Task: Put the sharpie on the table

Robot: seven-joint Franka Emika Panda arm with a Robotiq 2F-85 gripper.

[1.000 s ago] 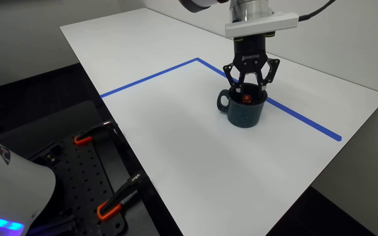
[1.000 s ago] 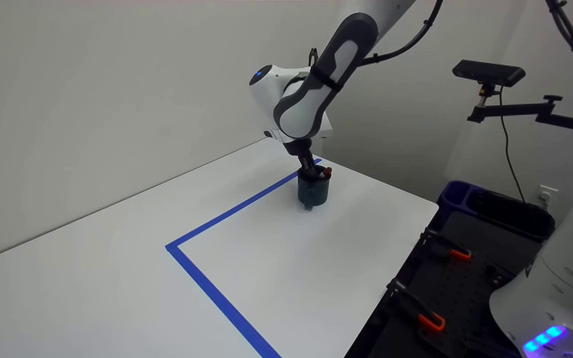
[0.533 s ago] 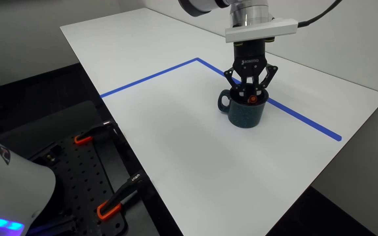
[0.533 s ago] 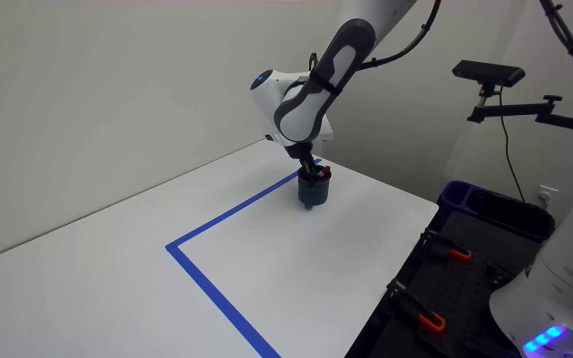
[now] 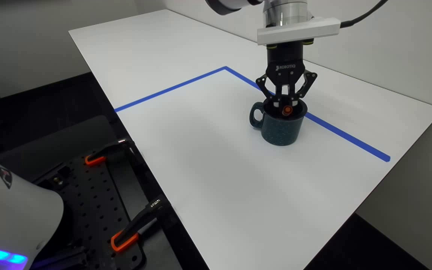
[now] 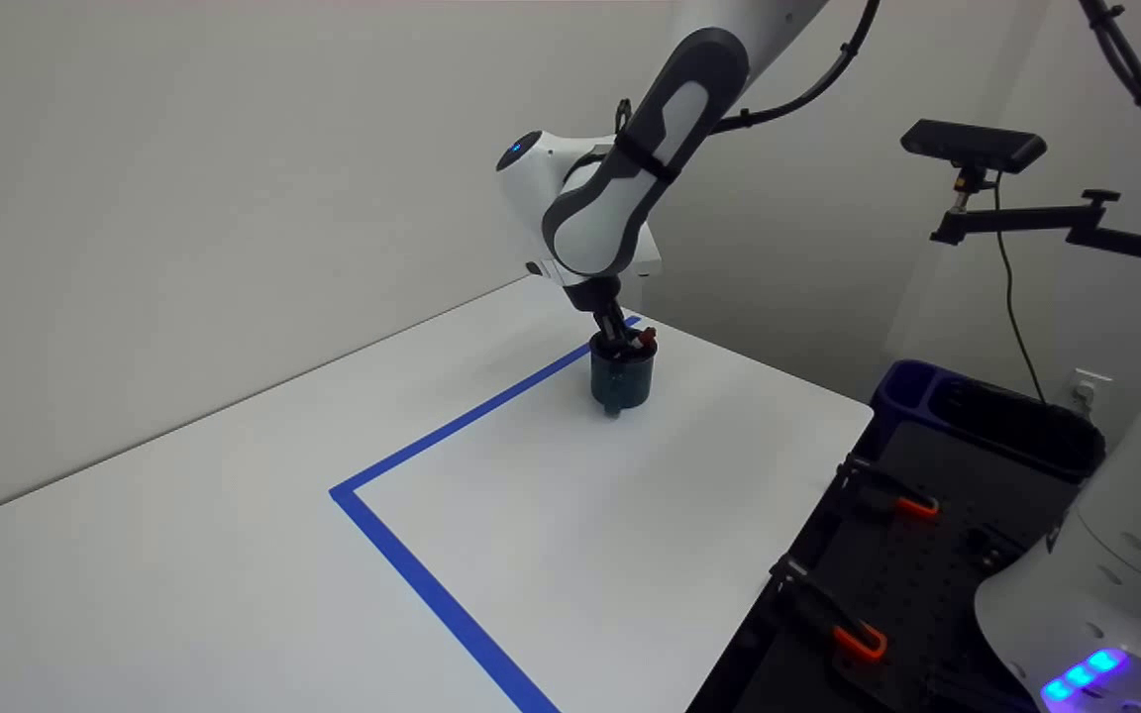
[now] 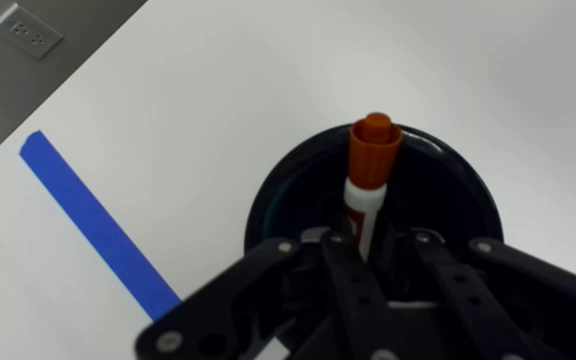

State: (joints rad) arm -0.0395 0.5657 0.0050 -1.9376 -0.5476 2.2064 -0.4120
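The sharpie is a marker with an orange-red cap and a white body with a dark red label; it shows in the wrist view (image 7: pixel 372 160) and in both exterior views (image 5: pixel 287 110) (image 6: pixel 646 338). It leans inside the dark blue-green mug (image 5: pixel 281 131), its cap at the rim. My gripper (image 5: pixel 285 102) points down into the mug, its fingers close together on the marker's body, as the wrist view also shows (image 7: pixel 375 240). The marker's lower end is hidden in the mug and behind the fingers. The mug stands upright on the white table (image 5: pixel 208 157).
Blue tape lines (image 5: pixel 171 89) run on the table, one passing behind the mug. The mug's handle (image 5: pixel 255 115) sticks out to one side. A wall stands along the table's back edge. A black bench with orange clamps (image 5: pixel 124 240) borders the table by the robot base.
The gripper's fingers have closed from wider apart onto the marker. The gripper went down a little, then rose slightly, and the marker's cap has shifted and risen slightly with it.
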